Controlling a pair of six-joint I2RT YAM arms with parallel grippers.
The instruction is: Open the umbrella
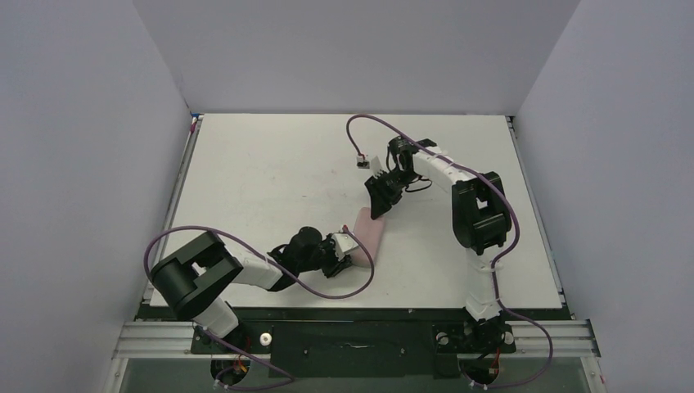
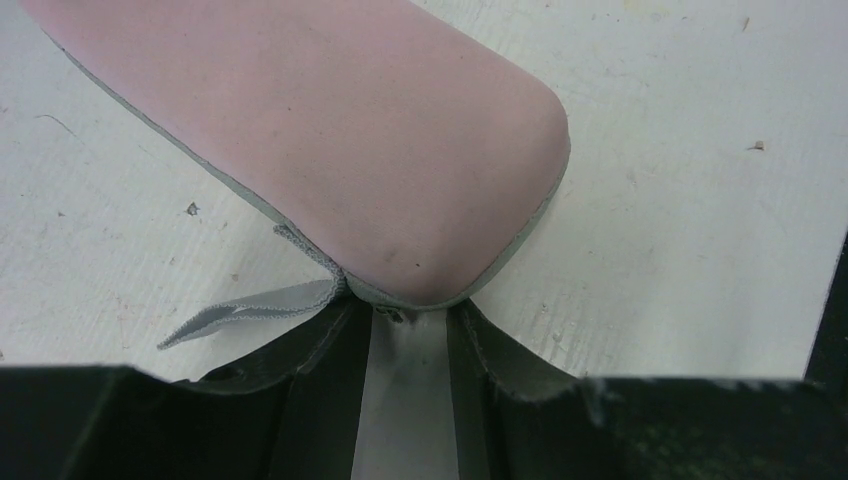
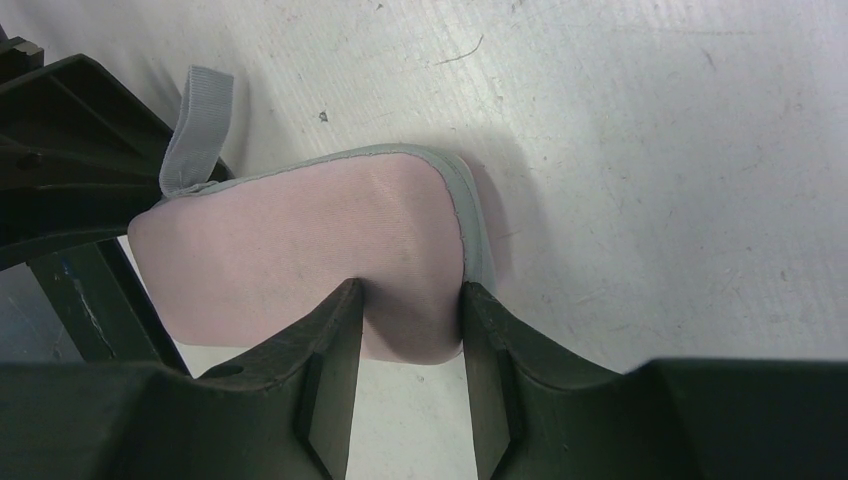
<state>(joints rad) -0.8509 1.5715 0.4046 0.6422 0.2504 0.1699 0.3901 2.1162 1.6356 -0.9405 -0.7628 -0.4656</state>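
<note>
On the desk (image 1: 270, 180): a pale pink oblong case (image 1: 370, 232) lies aslant a little right of the middle, closer to the near edge than to the far one, with one gripper at each end.
Umbrella: none of the three views shows it; only the closed case is visible, so I cannot tell where it sits.
Case: smooth pink shell (image 2: 330, 130) with rounded corners and a grey seam (image 3: 465, 200) running round its edge. I cannot tell whether it rests on the desk or is held just above it.
Strap: a short grey webbing loop (image 2: 250, 305) hangs from the case's near end, just beside the left fingertips; from the right wrist it shows at the far end of the shell (image 3: 195, 125).
Left gripper (image 2: 405, 320): reaches in from the near left (image 1: 348, 250), its dark fingertips (image 2: 335, 335) closing on the rounded near end of the case at the seam, bare desk showing in the gap behind them.
Right gripper (image 3: 405, 310): comes in from the far right (image 1: 380, 201), its fingertips (image 3: 335, 330) pressed against the far end of the case on both sides, part of the pink shell caught between them.
Cables: a purple cable (image 1: 385, 123) loops above the right arm, and another curls by the left arm.
</note>
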